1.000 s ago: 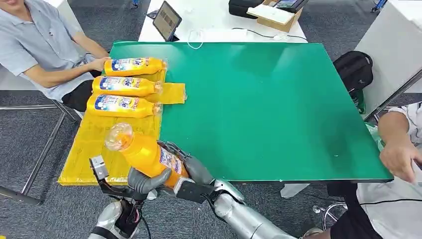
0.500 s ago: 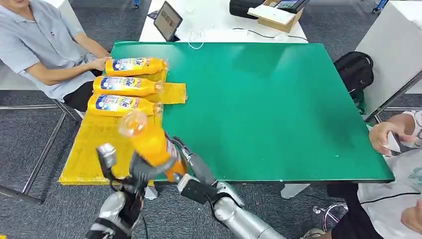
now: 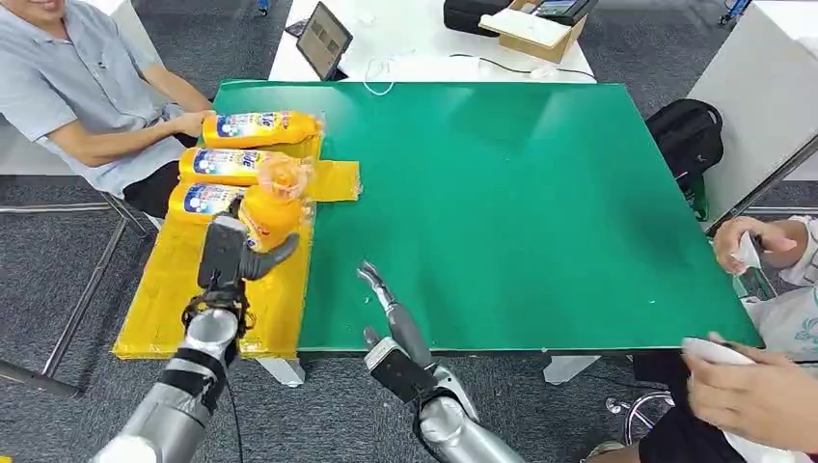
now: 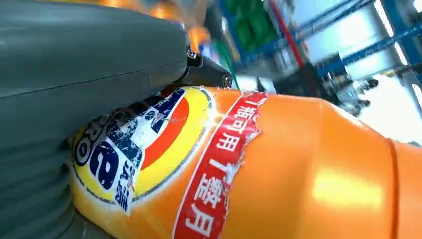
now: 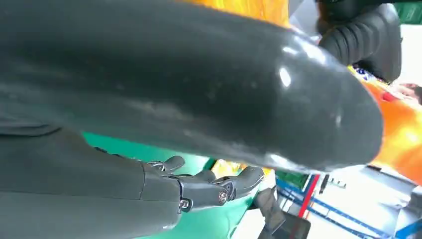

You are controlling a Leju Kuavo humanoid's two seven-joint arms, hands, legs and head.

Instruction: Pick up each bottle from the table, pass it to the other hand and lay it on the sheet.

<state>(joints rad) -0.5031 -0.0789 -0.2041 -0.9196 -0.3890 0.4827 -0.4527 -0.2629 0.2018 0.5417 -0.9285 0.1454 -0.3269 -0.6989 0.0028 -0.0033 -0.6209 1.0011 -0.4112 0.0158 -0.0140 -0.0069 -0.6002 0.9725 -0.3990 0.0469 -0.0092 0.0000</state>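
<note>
My left hand grips an orange bottle with its clear cap end pointing away from me, held over the yellow sheet. The left wrist view shows the bottle's label close against the hand's grey cover. Three more orange bottles lie side by side on the sheet: a far one, a middle one and a near one, which the held bottle partly hides. My right hand hovers empty over the green table's front edge, fingers apart.
A seated person at the left rests a hand on the far bottle. Another person's hands are at the right table corner. A tablet, cables and a box sit on the white table behind. A black bag lies at the right.
The right hand has stayed open and roughly in place, and is now clear of the bottle. The left hand has carried the bottle forward over the sheet.
</note>
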